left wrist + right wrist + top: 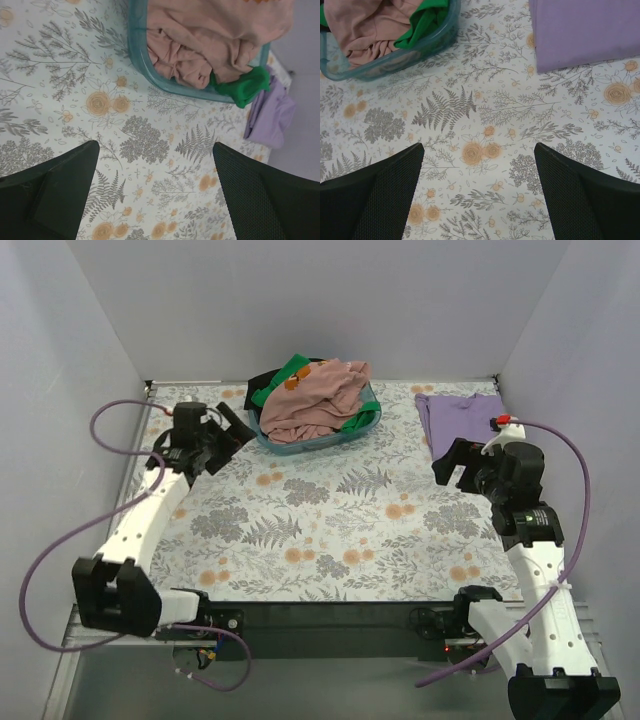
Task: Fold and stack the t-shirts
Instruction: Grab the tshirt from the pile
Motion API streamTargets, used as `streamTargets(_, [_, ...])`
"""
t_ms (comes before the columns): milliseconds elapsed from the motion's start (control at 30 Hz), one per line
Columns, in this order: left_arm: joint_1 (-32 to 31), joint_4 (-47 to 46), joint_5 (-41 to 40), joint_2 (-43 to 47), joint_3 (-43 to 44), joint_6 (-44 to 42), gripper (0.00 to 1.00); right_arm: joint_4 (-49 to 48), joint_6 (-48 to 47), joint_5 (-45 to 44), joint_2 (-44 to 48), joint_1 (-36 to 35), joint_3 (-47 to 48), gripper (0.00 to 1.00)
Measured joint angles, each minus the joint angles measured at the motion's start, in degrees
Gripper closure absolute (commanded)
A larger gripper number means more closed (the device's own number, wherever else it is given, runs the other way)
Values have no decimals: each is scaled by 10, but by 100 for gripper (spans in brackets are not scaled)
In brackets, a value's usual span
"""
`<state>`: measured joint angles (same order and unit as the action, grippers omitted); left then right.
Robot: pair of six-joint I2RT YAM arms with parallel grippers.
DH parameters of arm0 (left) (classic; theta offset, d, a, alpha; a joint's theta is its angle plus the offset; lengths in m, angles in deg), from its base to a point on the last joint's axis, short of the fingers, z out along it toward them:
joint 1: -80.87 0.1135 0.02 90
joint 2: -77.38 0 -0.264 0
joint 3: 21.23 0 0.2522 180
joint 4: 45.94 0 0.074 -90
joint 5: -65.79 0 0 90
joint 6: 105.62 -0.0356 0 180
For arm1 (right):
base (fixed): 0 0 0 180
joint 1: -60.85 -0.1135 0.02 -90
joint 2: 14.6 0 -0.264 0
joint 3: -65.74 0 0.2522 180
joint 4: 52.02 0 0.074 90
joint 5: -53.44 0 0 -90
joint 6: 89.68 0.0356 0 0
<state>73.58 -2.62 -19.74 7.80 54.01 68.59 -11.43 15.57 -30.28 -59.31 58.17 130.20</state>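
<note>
At the far edge of the worktop [340, 530] the pink t-shirt [320, 400] sits heaped with green and black ones in a teal tub [300, 447] awaiting folding, the lavender t-shirt [462, 420] lies flat at right, seemingly as the stack's base, and the left hand [238, 428] and right hand [447, 465] hover wide open, empty.

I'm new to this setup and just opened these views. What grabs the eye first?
A teal basket at the far middle of the floral tablecloth, heaped with a crumpled pink t-shirt over a green garment and a black garment. To its right, a lavender t-shirt lies flat in the far right corner.
</note>
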Motion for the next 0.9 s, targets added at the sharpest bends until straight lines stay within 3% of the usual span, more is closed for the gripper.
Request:
streamTargets(233, [-99, -18, -25, -231, 169, -30, 2, -11, 10, 2, -6, 0, -12, 2])
streamTargets(633, [-126, -22, -24, -561, 516, -81, 4, -61, 13, -23, 13, 0, -111, 2])
streamTargets(733, [-128, -12, -26, -622, 568, -82, 15, -61, 16, -34, 12, 0, -123, 2])
streamTargets(767, [-128, -9, -26, -639, 583, -81, 31, -65, 18, -33, 12, 0, -124, 2])
streamTargets(867, [-129, -1, -28, -670, 607, -76, 53, -84, 22, -29, 11, 0, -124, 2])
streamTargets(900, [-129, 0, -30, -675, 610, -74, 68, -89, 23, -28, 10, 0, -124, 2])
